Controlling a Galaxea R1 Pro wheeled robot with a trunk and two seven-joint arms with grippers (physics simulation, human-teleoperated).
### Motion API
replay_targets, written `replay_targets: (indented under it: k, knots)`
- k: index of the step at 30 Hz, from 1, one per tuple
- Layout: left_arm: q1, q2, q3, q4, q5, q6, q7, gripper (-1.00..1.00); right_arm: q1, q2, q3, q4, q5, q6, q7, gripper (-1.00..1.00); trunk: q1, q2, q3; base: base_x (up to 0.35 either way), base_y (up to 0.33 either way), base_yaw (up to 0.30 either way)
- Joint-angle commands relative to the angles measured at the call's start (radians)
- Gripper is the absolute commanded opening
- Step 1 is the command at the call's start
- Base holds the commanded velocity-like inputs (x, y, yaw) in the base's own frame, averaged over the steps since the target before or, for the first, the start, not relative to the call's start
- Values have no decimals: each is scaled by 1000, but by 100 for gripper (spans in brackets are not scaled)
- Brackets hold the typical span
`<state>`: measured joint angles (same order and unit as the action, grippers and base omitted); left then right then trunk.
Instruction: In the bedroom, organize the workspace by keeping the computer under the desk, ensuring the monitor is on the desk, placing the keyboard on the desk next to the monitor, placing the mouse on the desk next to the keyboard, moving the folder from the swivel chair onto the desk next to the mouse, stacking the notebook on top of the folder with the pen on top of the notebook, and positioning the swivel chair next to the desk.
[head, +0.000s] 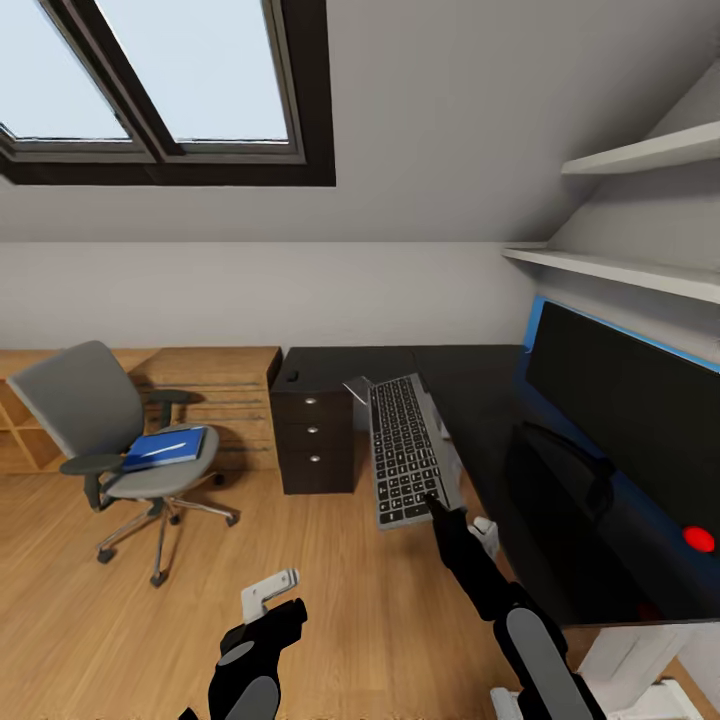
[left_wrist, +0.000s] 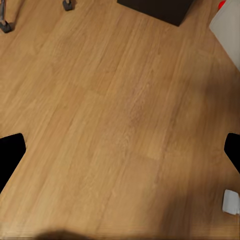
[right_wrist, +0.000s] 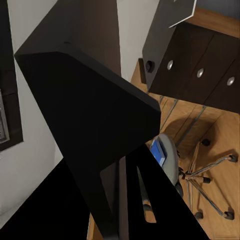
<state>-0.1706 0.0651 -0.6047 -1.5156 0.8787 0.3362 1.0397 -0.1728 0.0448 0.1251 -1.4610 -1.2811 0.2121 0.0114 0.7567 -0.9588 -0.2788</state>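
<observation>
the right gripper (head: 437, 503) is clamped on the keyboard (head: 405, 450), lifted beside the desk (head: 470, 400); the left gripper (left_wrist: 120, 150) hangs spread wide above the wooden floor (left_wrist: 115, 115).

Slim keyboard (head: 408, 452): silver-grey frame, dark grey keys with pale lettering, at the black right gripper (head: 437, 503).
L-shaped desk (head: 480, 400): glossy black top, black drawer unit with round silver knobs, beyond the gripper.
Wide flat monitor (head: 625, 400): black screen, red dot at a lower corner.
Swivel chair (head: 110, 440): grey padding, black armrests, chrome base.
Flat folder (head: 165, 447): bright blue.
Plank floor (left_wrist: 120, 125): honey-brown wood grain, under the black left gripper (left_wrist: 120, 152).
</observation>
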Motion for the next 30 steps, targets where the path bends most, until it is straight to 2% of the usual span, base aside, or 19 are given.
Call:
replay_targets:
  k: [1, 8, 9, 11, 24, 30]
  knots:
    - [-1, 1, -2, -2, 3, 6, 6, 100, -1, 0, -2, 0, -8, 4, 4, -100, 0, -1, -1, -90, 0, 0]
    - [-1, 1, -3, -2, 2, 5, 5, 100, -1, 0, -4, 2, -14, 1, 4, -100, 0, -1, -1, -25, -35, 0]
    - [-1, 1, -4, -2, 2, 4, 5, 100, -1, -1, -4, 2, -51, 1, 3, -100, 0, -1, -1, -1, -262, 0]
    - [-1, 1, -4, -2, 2, 4, 5, 100, -1, -1, -4, 2, -65, 1, 3, -100, 0, -1, -1, -1, -286, 0]
    - [-1, 1, -9, -2, 2, 4, 6, 100, -1, -5, -12, 12, -71, 1, 2, -100, 0, -1, -1, 0, -308, 0]
    - [-1, 1, -10, -2, 2, 4, 6, 100, -1, -8, -44, 23, -166, 9, -3, -100, 0, -1, -1, 0, -312, 0]
